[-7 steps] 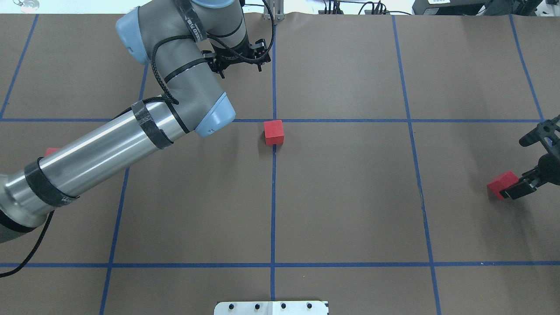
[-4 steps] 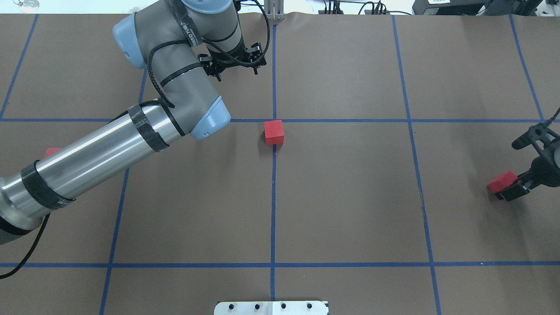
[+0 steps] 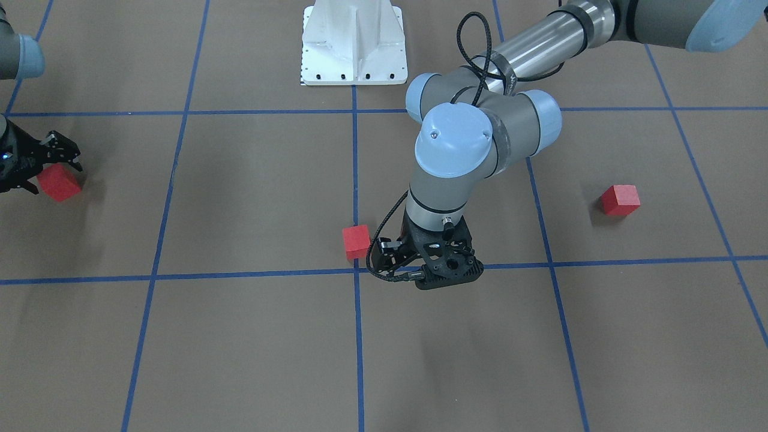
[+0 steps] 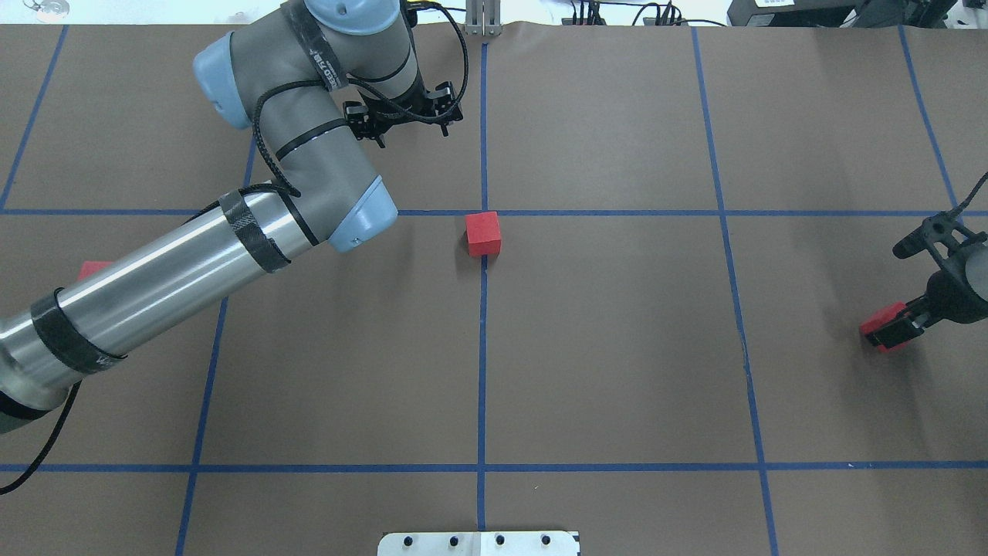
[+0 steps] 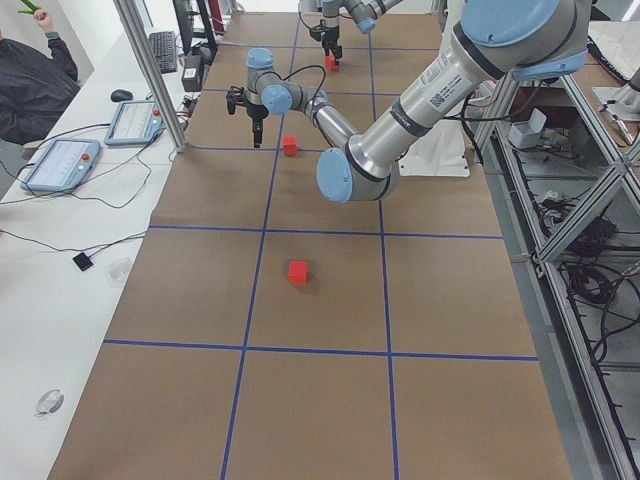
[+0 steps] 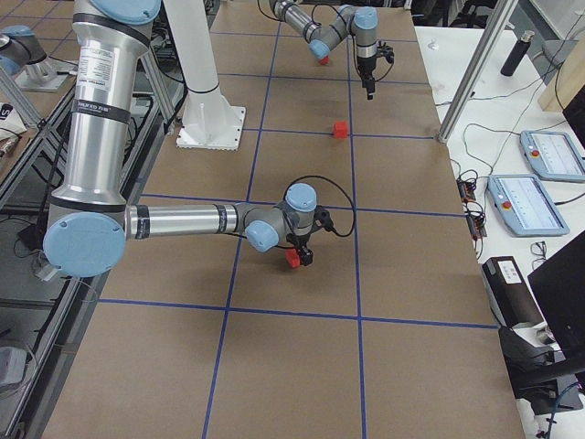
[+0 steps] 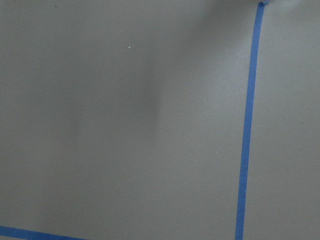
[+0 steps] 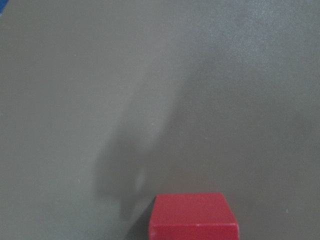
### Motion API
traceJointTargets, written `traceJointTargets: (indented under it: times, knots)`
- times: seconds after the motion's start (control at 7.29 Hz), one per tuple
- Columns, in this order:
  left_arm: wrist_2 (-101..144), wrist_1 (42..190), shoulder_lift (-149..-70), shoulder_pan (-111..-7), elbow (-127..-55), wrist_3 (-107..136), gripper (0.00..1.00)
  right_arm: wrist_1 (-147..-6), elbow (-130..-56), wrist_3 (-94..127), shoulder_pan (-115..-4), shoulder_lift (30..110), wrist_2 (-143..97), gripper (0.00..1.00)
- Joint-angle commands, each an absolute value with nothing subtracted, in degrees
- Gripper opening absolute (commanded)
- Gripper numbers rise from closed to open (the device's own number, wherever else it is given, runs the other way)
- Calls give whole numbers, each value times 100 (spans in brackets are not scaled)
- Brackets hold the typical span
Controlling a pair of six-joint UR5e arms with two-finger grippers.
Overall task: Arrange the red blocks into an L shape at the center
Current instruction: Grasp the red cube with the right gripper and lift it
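Observation:
One red block sits just on the near side of the center tape crossing; it also shows in the front view. A second red block lies alone at my left, half hidden under the left arm in the overhead view. My left gripper points down beyond and left of the center block, apart from it; its fingers are hidden. My right gripper is open and straddles the third red block, which rests on the surface at the far right.
The white robot base plate stands at my side of the table. The left forearm lies across the left grid squares. The left wrist view shows only brown paper and blue tape.
My left gripper has drifted left and slightly farther away from the center block. My right gripper has come down over the right block, covering more of it. No block has moved.

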State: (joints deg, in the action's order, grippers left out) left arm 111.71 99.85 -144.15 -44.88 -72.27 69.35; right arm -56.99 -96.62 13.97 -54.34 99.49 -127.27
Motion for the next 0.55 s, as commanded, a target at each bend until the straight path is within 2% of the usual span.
traceJointTargets:
  times: [0.0, 0.27, 0.41]
  knots:
    - [11171, 10020, -14405, -4491, -7216, 6935, 99, -5730, -9493, 1397, -5432, 9826, -12727, 84]
    - [11171, 10011, -14405, -4482, -7216, 6935, 99, -5730, -9492, 1397, -5449, 9844, -12735, 65]
    - [11171, 10011, -14405, -4482, -7225, 6935, 99, -5722, -9518, 1397, -5458, 9861, -12735, 51]
